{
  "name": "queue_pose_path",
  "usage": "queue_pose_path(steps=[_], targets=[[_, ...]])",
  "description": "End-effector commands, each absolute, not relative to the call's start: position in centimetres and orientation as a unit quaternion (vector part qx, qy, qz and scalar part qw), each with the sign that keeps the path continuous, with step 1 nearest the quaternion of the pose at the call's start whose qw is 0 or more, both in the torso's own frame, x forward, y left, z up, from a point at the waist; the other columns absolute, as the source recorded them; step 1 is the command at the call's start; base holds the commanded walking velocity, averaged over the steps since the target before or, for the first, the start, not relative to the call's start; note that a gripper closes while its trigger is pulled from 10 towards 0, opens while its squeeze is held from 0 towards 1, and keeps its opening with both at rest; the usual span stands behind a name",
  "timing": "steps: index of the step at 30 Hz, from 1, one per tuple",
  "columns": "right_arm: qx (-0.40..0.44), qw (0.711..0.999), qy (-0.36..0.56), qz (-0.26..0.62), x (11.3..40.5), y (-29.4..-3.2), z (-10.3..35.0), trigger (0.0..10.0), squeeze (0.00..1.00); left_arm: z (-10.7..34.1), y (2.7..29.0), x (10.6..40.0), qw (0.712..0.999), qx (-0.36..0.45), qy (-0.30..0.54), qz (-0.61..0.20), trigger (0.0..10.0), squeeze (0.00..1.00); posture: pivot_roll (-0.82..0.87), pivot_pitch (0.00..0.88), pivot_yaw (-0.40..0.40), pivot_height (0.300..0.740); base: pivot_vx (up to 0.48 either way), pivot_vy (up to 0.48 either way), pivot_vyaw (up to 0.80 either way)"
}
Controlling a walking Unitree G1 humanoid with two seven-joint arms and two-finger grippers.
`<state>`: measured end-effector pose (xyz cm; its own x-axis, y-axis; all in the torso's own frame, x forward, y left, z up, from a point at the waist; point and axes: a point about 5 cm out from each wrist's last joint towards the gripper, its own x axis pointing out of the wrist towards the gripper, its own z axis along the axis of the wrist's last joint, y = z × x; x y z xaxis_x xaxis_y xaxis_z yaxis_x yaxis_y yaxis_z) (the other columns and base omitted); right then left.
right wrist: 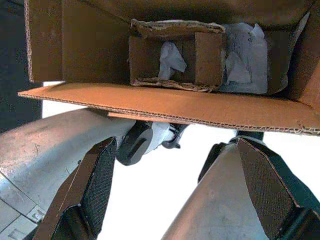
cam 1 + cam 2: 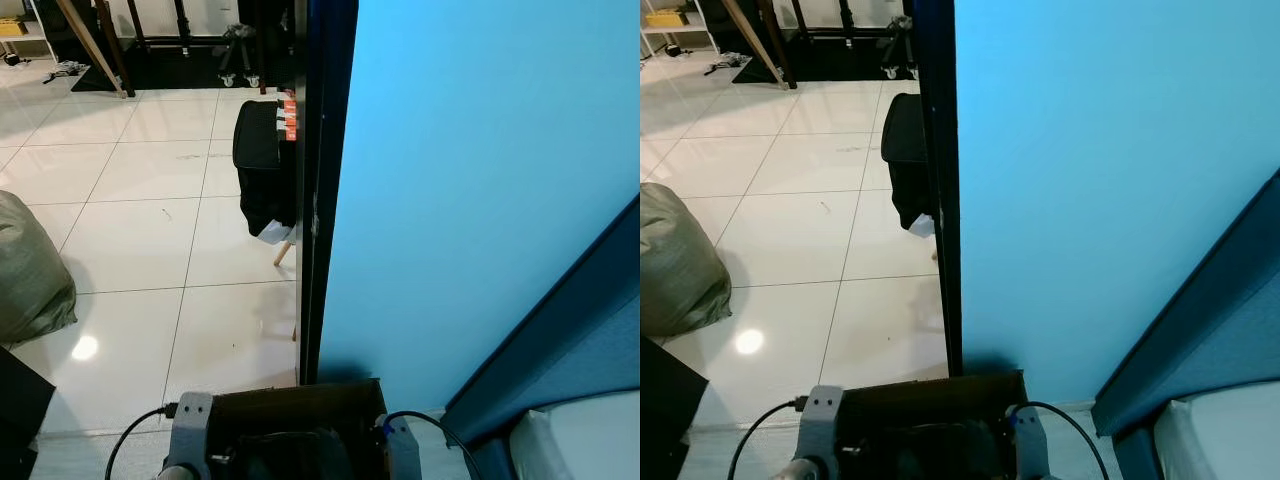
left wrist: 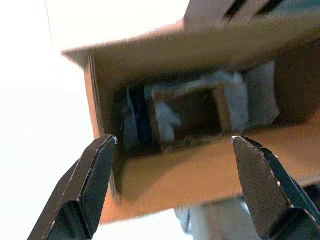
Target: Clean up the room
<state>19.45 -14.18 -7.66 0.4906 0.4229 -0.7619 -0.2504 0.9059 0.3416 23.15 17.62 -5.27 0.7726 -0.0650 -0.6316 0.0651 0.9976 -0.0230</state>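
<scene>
Nearest the robot, at the bottom edge of the head views, an open cardboard box (image 2: pixel 300 420) sits between its two silver forearms, apparently carried against its body. The left gripper (image 3: pixel 175 185) has its fingers spread wide with the box's near wall between and beyond them, not pinched; the right gripper (image 1: pixel 175 195) is likewise spread, hanging just under the box's corrugated edge without closing on anything. Inside lie a smaller cardboard box (image 1: pixel 175 57) and crumpled white paper (image 1: pixel 240 60). Judging by that load, the box should be light, stiff along its folds but easy to crush or tip, so it is probably best supported from below at both short sides rather than squeezed by a flap. Just to the right rises a bright blue partition (image 2: pixel 480 180) with a dark edge post (image 2: pixel 312 200), and low at the right a white bed corner (image 2: pixel 580 440). To the left, on the glossy tiled floor (image 2: pixel 150 200), slumps a grey-green sack (image 2: pixel 30 270). Farther on, beside the post, stands a black fabric hamper (image 2: pixel 262 160) on wooden legs; at the far end are wheeled stands (image 2: pixel 238 50).
</scene>
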Motion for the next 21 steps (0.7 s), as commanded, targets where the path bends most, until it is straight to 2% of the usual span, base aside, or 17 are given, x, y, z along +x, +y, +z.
queue_pose_path(steps=[1,12,14,21], targets=[[0.094,0.849,0.484,0.191,18.5,-14.2,-8.2,10.0,0.0,-5.2,17.5,23.1,0.943,-0.005,0.33,-0.04,10.0,0.0,-0.02,0.141,-0.035,0.74,0.0,0.0,0.0],[0.087,0.847,0.489,0.188,18.4,-14.3,-8.3,10.0,0.0,-4.2,18.7,24.3,0.954,-0.038,0.296,0.005,10.0,0.0,-0.01,0.122,-0.036,0.74,0.0,0.0,0.0],[0.072,0.846,0.501,0.17,17.9,-14.7,-8.6,10.0,0.0,-5.3,20.7,22.6,0.938,-0.044,0.336,0.065,10.0,0.0,0.0,0.1,-0.036,0.74,0.0,0.0,0.0],[0.066,0.844,0.51,0.153,17.4,-15.0,-8.9,10.0,0.0,-6.3,21.8,20.8,0.923,-0.039,0.369,0.1,10.0,0.0,0.0,0.095,-0.036,0.74,0.0,0.0,0.0]])
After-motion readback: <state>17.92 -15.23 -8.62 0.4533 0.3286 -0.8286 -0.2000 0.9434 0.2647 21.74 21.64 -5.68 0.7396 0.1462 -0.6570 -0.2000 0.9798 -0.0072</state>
